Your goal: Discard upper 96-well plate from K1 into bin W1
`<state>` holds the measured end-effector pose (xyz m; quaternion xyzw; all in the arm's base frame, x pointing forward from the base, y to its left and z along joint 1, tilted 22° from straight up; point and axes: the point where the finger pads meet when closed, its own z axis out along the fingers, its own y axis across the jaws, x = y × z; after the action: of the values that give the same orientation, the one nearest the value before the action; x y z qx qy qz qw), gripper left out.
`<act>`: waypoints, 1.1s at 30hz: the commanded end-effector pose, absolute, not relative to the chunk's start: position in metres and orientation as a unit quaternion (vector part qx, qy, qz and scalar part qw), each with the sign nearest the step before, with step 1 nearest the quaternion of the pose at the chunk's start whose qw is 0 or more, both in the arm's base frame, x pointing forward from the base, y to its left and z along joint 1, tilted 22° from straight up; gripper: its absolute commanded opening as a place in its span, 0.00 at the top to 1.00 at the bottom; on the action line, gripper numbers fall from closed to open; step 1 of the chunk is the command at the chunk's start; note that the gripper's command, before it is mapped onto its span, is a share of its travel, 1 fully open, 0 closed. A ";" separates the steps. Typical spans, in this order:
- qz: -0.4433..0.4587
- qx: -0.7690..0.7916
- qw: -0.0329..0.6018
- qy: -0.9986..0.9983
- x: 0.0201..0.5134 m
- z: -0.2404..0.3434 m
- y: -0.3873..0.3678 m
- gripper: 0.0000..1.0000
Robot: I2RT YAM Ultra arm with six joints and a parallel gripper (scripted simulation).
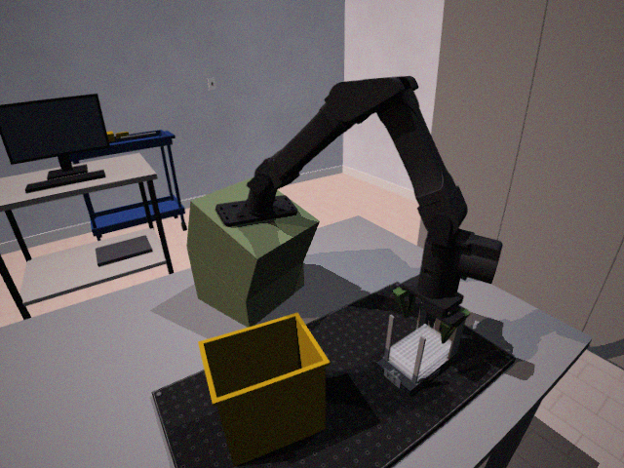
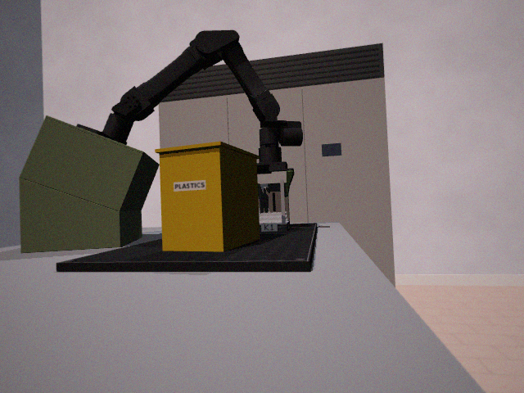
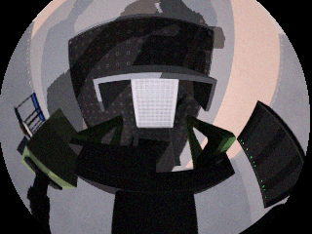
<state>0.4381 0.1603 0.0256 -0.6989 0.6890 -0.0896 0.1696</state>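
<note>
Desk: far left in my top view I see a grey desk (image 1: 132,170) carrying a dark monitor (image 1: 53,127) and a keyboard (image 1: 65,180), with a blue cart (image 1: 132,214) behind it.

Pedestal: a green block (image 1: 242,261) stands on the grey table (image 1: 75,352); the arm's black base plate (image 1: 227,214) is on its sloped top, and the black arm (image 1: 312,126) arches from there over to the right.

Mat: a black dotted mat (image 1: 403,417) covers the near part of the table; the bin and the rack both stand on it.

Bin W1: the yellow bin (image 1: 272,398) stands upright left of the rack, mouth open upward, and I see nothing inside it. In my exterior view its face reads PLASTICS (image 2: 189,185).

Rack K1: the stack rack (image 1: 402,378) sits right of the bin, well apart from it, with thin upright posts at its corners. The exterior view shows its K1 tag (image 2: 268,227) low beside the bin.

Plate: the upper 96-well plate (image 1: 419,352) lies on top of the stack between the rack's posts; in my wrist view it is the white gridded rectangle (image 3: 155,101) centred ahead. I cannot make out the lower plate separately.

Gripper: the gripper (image 1: 428,316) is low over the far end of the rack, its green-tipped fingers (image 1: 449,330) spread fully apart and gripping nothing. I cannot tell whether they touch the plate.
</note>
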 end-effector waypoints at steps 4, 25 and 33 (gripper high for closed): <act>-0.091 -0.698 0.179 0.687 0.444 0.023 0.163 0.00; -0.091 -0.698 0.179 0.687 0.456 -0.006 0.167 0.00; -0.091 -0.698 0.179 0.687 0.459 -0.015 0.169 0.00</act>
<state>0.4533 0.1653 -0.0223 -0.6995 0.6895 -0.0879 0.1658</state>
